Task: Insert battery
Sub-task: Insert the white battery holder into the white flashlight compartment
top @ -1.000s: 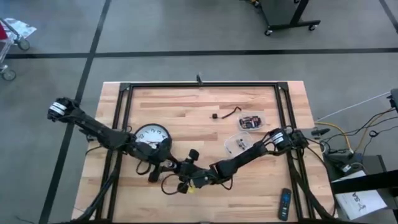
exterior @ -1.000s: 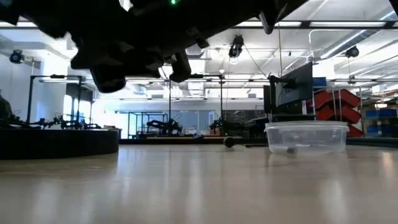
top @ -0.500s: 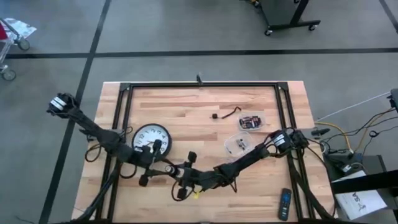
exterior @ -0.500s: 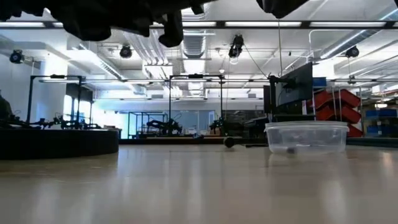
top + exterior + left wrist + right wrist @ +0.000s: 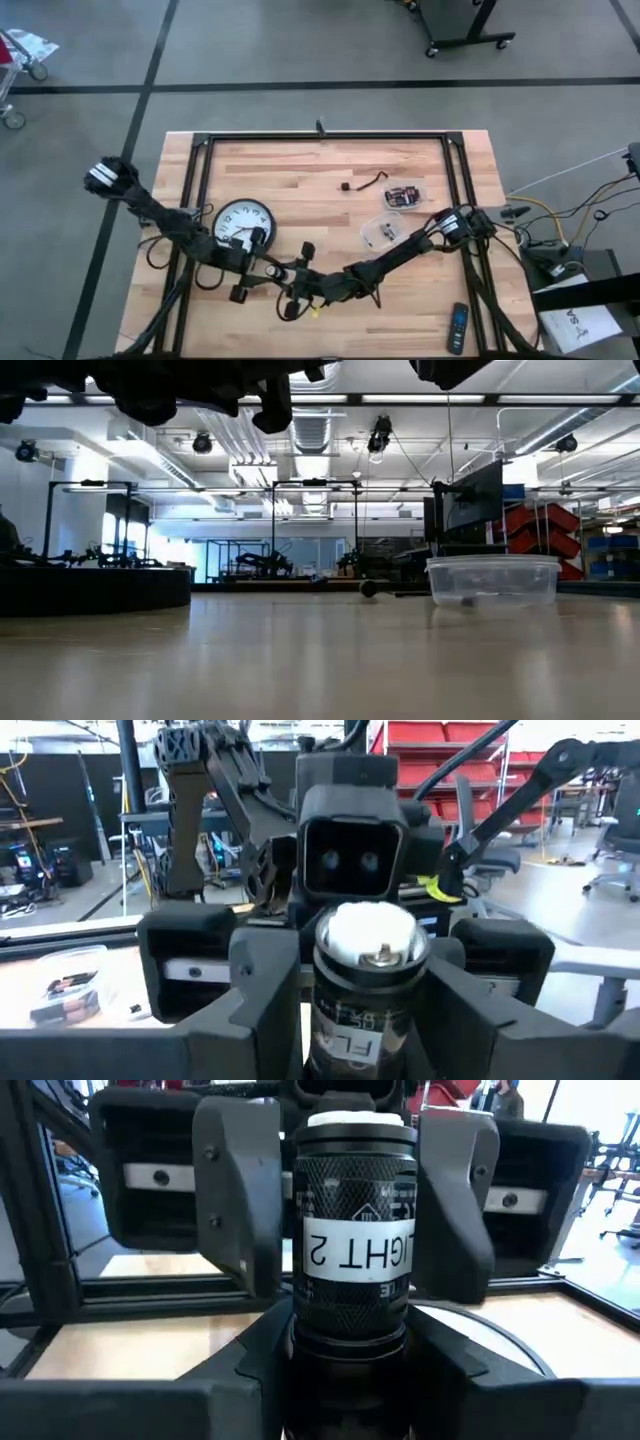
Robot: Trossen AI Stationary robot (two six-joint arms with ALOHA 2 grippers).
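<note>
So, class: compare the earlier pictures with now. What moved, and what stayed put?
Both grippers, left and right, clamping one flashlight, lifted slightly, still beside the clock. The clock, tubs and remote stayed.

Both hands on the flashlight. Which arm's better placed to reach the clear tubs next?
Right, likely. The clear tubs lie beside its forearm; the left hand, also gripping the flashlight, sits farther, by the clock.
</note>
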